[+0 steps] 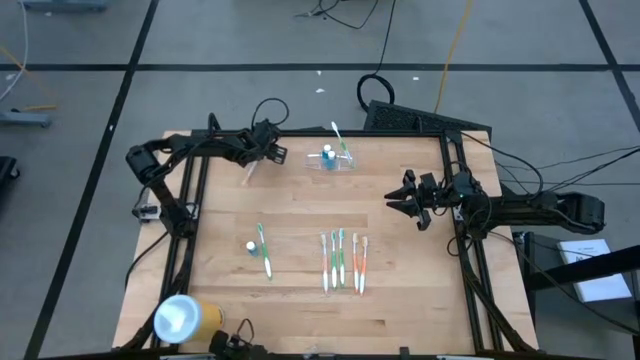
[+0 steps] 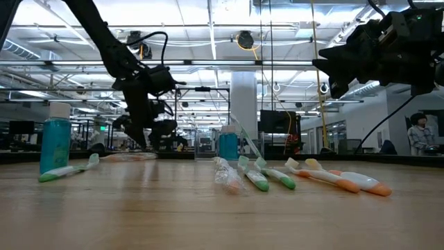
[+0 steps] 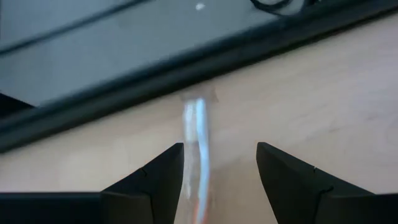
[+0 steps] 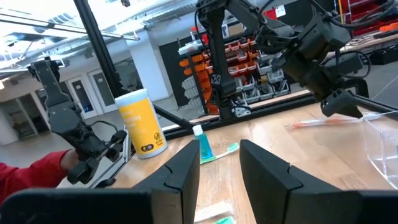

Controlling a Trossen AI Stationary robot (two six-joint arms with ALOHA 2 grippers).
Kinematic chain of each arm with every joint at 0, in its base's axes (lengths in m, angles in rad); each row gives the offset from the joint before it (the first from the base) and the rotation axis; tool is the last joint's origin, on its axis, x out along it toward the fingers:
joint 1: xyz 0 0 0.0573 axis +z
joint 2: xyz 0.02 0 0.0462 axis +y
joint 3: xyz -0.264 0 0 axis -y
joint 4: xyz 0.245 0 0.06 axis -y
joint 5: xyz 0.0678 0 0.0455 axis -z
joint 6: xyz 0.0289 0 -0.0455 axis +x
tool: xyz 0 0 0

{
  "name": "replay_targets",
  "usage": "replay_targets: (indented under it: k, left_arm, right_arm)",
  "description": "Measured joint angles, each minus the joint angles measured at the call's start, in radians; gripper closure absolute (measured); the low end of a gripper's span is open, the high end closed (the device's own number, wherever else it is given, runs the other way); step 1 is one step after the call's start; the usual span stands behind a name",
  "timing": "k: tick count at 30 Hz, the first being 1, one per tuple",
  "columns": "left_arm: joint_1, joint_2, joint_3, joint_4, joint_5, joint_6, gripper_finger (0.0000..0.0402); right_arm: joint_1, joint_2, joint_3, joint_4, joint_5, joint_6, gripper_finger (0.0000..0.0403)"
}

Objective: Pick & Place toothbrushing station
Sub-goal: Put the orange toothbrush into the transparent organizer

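Observation:
The toothbrushing station is a see-through holder standing on the table's far middle. It holds two small blue bottles and a green-and-white toothbrush that leans out of it. The station also shows in the low view and at the edge of the right wrist view. My left gripper is open at the far left. Its fingers stand on either side of a clear-wrapped orange toothbrush that lies on the table. My right gripper is open and empty above the table's right side.
Several green and orange toothbrushes lie at the near middle. A blue bottle and a green toothbrush lie left of them. A yellow cylinder with a white end stands at the near left corner. A red sleeve shows beyond the table.

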Motion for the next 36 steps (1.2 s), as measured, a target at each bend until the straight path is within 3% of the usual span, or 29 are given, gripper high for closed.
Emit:
replay_targets:
  k: [10,20,24,33,36]
  left_arm:
    - [0.027,0.055,0.0,0.002,-0.022,-0.022,0.0192]
    - [0.048,0.086,0.005,-0.029,0.08,-0.011,0.0197]
    - [0.049,0.086,0.005,-0.069,0.125,-0.011,0.0238]
    - [0.047,0.088,0.005,-0.075,0.175,-0.021,0.0372]
    - [0.048,0.081,0.003,-0.068,0.188,-0.004,0.0388]
  right_arm:
    - [0.0,0.0,0.0,0.0,0.0,0.0,0.0298]
    - [0.0,0.0,0.0,0.0,0.0,0.002,0.0298]
    - [0.0,0.0,0.0,0.0,0.0,0.004,0.0298]
    - [0.0,0.0,0.0,0.0,0.0,0.004,0.0298]
    - [0.0,0.0,0.0,0.0,0.0,0.004,0.0298]
